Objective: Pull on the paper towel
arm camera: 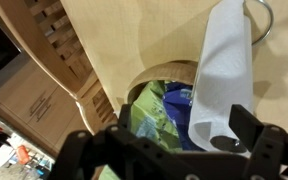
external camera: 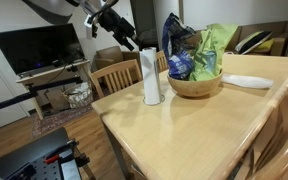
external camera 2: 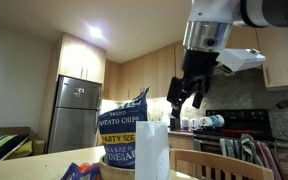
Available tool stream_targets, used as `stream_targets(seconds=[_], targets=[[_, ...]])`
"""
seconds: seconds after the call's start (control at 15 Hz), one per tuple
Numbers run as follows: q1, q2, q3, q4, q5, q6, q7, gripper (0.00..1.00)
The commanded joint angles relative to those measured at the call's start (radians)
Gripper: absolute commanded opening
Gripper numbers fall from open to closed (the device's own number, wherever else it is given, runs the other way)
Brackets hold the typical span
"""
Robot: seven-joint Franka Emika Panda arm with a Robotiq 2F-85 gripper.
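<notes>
Your hand (external camera 2: 188, 97) is hovering, spread wide and empty, above the tall white paper towel roll (external camera: 152, 78) standing on the light wooden table (external camera: 184, 125).

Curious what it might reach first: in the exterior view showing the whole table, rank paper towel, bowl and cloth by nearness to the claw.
1. The paper towel, just below the gripper.
2. The bowl, beside the roll.
3. The cloth, beyond the bowl.
</notes>
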Motion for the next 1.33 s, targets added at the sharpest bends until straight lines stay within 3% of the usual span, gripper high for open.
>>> stream_targets(seconds=[0.0, 0.33, 1.27], targets=[[0.009, 0.042, 0.003, 0.043, -0.115, -0.03, 0.232, 1.0], [0.033, 0.103, -0.006, 0.079, -0.151, -0.052, 0.367, 1.0], [0.052, 0.112, -0.027, 0.16, -0.183, -0.037, 0.429, 1.0]])
